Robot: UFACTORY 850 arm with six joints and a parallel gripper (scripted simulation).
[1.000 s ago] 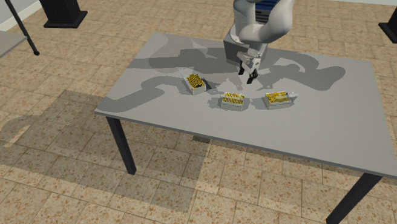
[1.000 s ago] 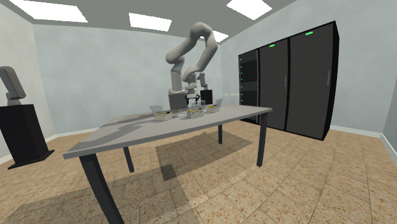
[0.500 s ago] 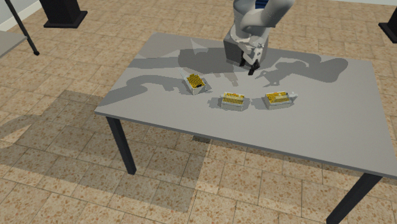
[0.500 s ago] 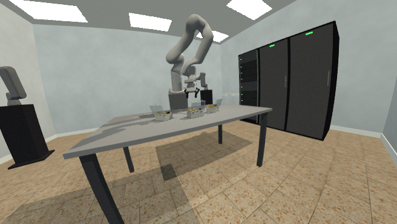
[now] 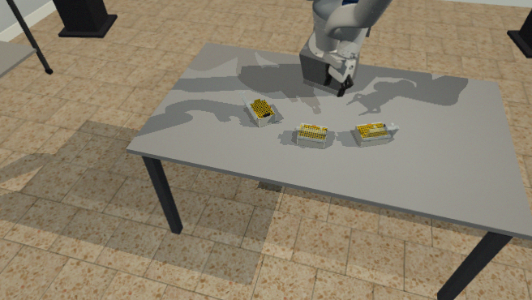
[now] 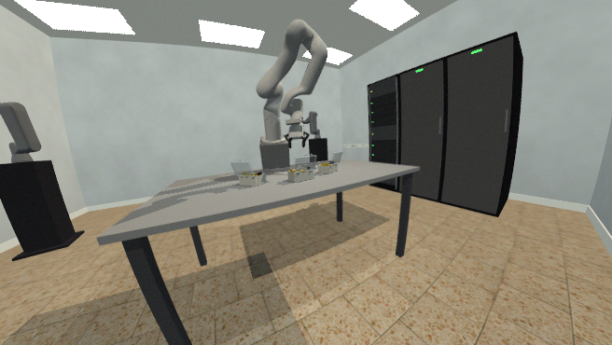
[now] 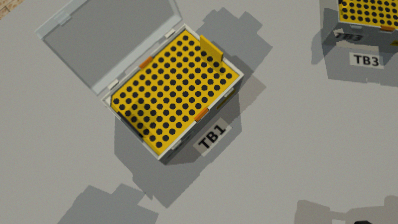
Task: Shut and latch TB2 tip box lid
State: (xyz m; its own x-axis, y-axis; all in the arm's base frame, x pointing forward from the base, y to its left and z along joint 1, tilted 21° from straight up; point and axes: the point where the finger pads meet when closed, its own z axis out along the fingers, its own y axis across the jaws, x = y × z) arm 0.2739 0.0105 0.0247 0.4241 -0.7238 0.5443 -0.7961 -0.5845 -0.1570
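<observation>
Hovering end effector [image 5: 342, 87]: fully open, holding nothing, above the worktop [image 5: 426, 170] behind the boxes.
TB2: among three boxes mid-worktop; cannot tell which.
TB1 [image 7: 172, 95], TB3 [image 7: 367, 15]: apart; TB1 lid open.
Edges: boxes well inside every edge.

End effector [image 5: 342, 83] open, empty, raised

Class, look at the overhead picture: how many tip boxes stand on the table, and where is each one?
3. One box lies left, turned at an angle; one sits in the middle; one is on the right. None looks hidden.
</observation>
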